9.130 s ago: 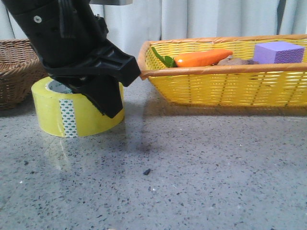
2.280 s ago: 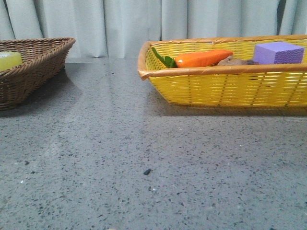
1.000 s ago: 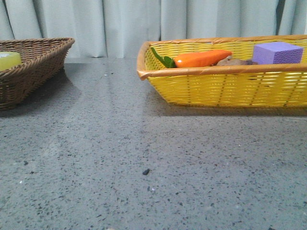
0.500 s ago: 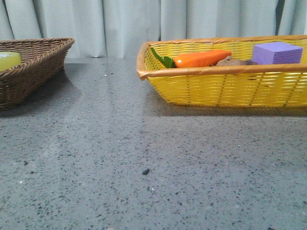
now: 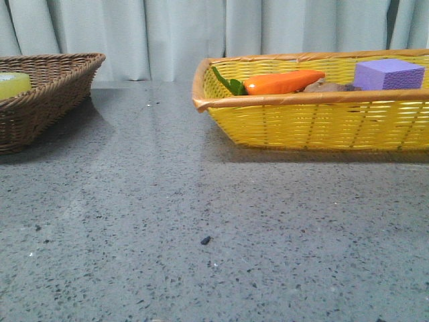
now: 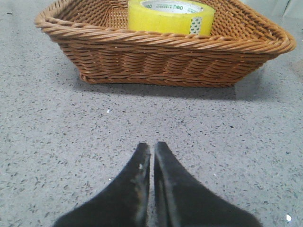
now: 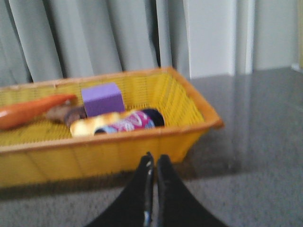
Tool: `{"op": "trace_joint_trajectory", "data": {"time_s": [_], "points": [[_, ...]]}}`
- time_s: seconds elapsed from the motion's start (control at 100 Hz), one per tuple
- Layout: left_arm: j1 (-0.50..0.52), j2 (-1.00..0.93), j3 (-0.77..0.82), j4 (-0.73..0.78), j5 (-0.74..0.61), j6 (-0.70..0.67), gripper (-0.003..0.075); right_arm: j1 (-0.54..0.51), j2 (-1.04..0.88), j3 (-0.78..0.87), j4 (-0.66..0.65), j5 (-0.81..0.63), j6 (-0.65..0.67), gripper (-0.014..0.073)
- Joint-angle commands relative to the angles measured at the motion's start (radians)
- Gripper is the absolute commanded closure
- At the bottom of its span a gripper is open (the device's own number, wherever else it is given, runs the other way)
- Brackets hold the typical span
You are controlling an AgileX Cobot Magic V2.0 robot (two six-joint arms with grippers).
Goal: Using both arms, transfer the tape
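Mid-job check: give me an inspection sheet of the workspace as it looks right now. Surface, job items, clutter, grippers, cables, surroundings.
Surface: grey speckled table, one small dark speck near the front.
Job's things: tape lies flat inside the brown wicker basket, held by neither arm.
Clutter: yellow basket holds an orange carrot, a purple block, a colourful wrapped item and a brownish item, too blurred to name.
Grippers: left gripper shut, empty, short of the brown wicker basket; right gripper shut, empty, in front of the yellow basket.
Cables: nothing seen.
Surroundings: pale curtain behind the table.
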Motion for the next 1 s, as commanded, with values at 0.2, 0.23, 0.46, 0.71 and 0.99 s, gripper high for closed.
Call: {"op": "trace_joint_trajectory", "data": {"time_s": [0.2, 0.23, 0.46, 0.71, 0.99], "points": [[0.002, -0.029, 0.011, -0.009, -0.045, -0.007, 0.0741, -0.006, -0.018, 0.020, -0.024, 0.117, -0.008, 0.0660], [0.002, -0.029, 0.011, -0.009, -0.045, -0.007, 0.0741, -0.006, -0.018, 0.020, -0.024, 0.126, -0.008, 0.0660], [0.002, -0.029, 0.011, -0.009, -0.045, -0.007, 0.0741, -0.006, -0.018, 0.020, -0.024, 0.184, -0.008, 0.0660], [0.002, -0.029, 0.011, -0.009, -0.045, -0.007, 0.0741, -0.006, -0.018, 0.020, -0.024, 0.210, -0.008, 0.0660], [0.002, -0.029, 0.011, -0.009, -0.045, -0.007, 0.0741, -0.006, -0.018, 0.020, -0.024, 0.210, -0.008, 0.0660]]}}
